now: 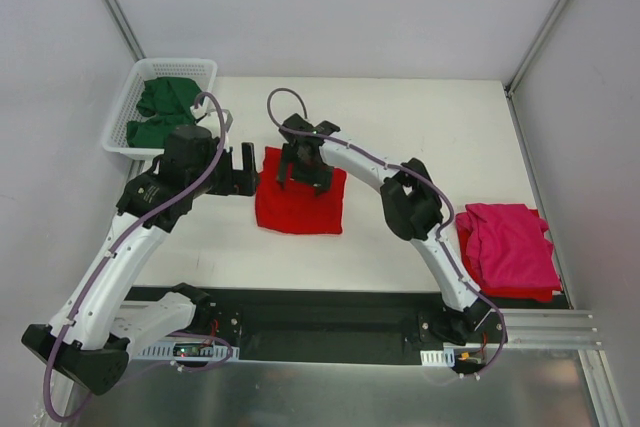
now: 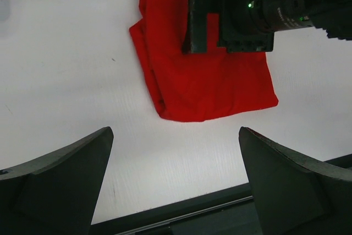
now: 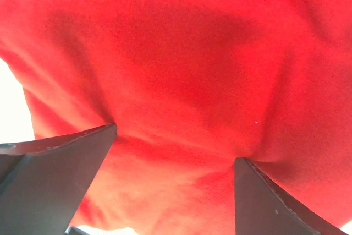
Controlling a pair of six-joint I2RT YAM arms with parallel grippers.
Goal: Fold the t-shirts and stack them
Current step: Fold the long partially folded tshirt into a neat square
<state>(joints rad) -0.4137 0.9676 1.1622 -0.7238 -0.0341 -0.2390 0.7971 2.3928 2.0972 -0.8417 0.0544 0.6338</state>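
Red t-shirt (image 1: 300,205), folded into a rough square, lies directly under the right gripper (image 1: 303,169). Its 2 fingers stand wide apart, their tips denting the cloth, clamped on nothing. The left gripper (image 2: 175,130) hangs just beside the shirt's edge, its fingers also apart and empty. The cloth looks light, limp and ready to unfold, so a pinch through all layers at a folded edge seems safest. A pink t-shirt (image 1: 508,245) lies well off to the right gripper's outer side.
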